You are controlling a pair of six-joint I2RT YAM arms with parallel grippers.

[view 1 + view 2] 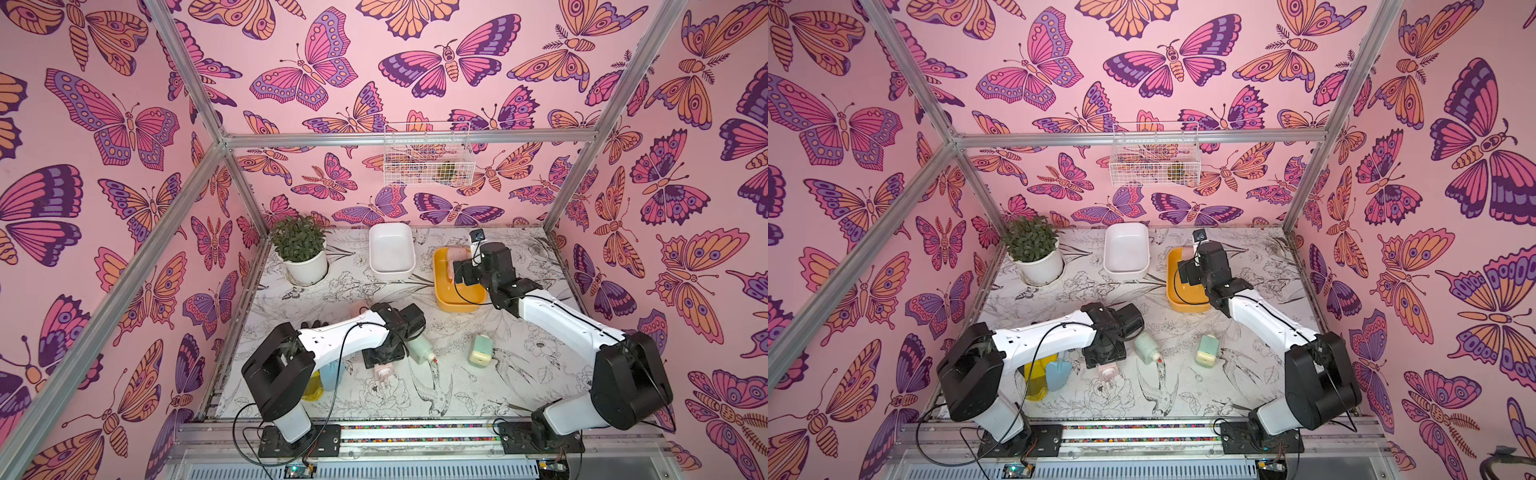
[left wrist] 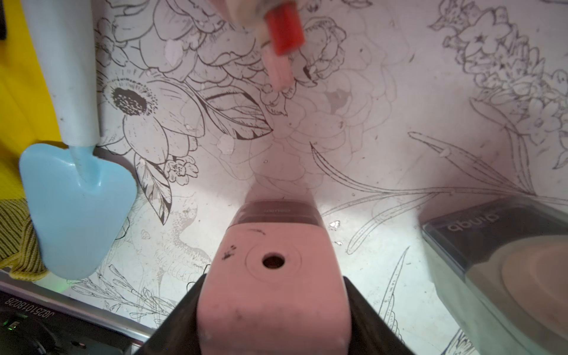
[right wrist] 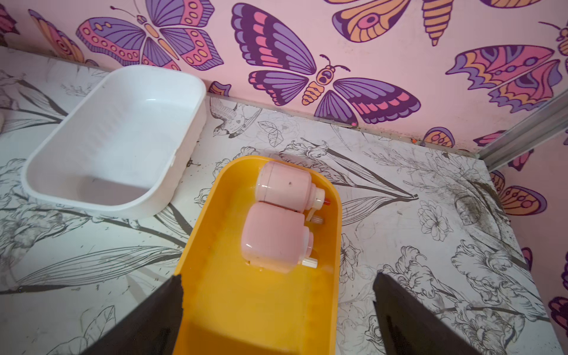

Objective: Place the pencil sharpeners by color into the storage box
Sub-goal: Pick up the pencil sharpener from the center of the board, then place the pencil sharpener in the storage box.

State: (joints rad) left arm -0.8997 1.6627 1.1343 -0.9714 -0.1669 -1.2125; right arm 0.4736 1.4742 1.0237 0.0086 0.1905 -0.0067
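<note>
The left gripper (image 2: 273, 310) is down low on the flowered table (image 1: 374, 291), near the lower middle of both top views, its two black fingers (image 2: 172, 319) pressed against the sides of a pink sharpener (image 2: 272, 276), so it has hold of that one. Just to the right lie two mint green sharpeners (image 1: 422, 348) (image 1: 481, 351), apart from each other. A light blue shovel (image 2: 76, 209) lies at the left of the left wrist view, beside something yellow. Further back, the right gripper (image 3: 276, 307) hangs wide open and empty over the yellow box (image 3: 215, 246), where two more pink sharpeners (image 3: 284, 184) (image 3: 273, 236) lie touching side by side. A white box (image 1: 390, 272) sits left of it, and a potted plant (image 1: 300, 249) stands at the back left.
</note>
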